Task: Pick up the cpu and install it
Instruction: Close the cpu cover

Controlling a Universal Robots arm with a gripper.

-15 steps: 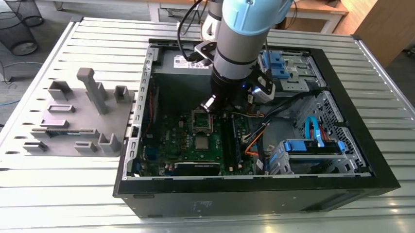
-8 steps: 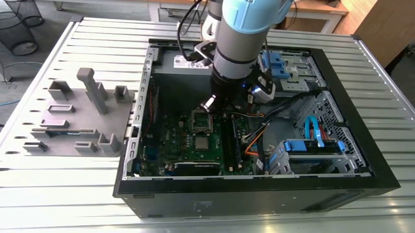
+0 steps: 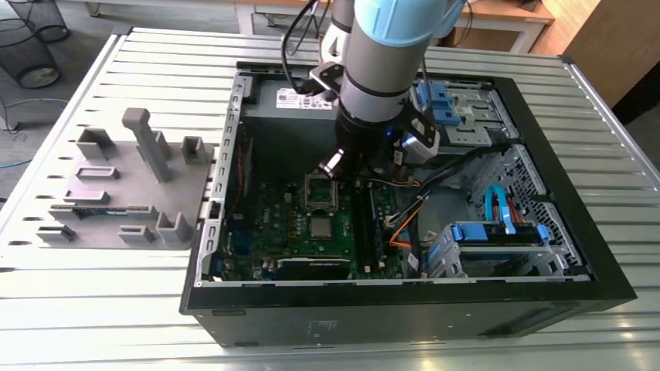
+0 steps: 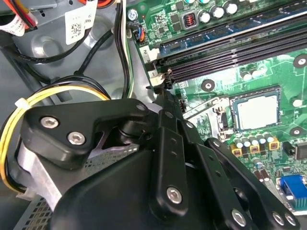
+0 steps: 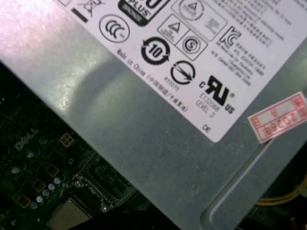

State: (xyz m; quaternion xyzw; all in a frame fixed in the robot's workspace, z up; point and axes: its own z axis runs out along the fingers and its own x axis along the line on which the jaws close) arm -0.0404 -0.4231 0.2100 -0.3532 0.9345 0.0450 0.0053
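The cpu point(image 3: 321, 226) is a small silver square lying flat in the socket on the green motherboard point(image 3: 270, 224) inside the open case. It also shows in the second wrist view point(image 4: 257, 111) and, partly, in the first wrist view point(image 5: 67, 215). The silver hinged socket frame point(image 3: 321, 191) stands up just behind it. My gripper point(image 3: 332, 164) hangs above the board behind the socket, apart from the cpu. In the second wrist view its black fingers meet at the gripper point(image 4: 162, 88) tip near the ends of the memory slots point(image 4: 230, 52), shut with nothing in them.
The grey power supply point(image 5: 158, 120) sits close to the wrist. Yellow and black cables point(image 4: 57, 96) run beside the gripper. Blue drive cages point(image 3: 495, 236) and orange cables fill the case's side at the exterior view's right. A grey parts fixture point(image 3: 124, 185) lies outside the case.
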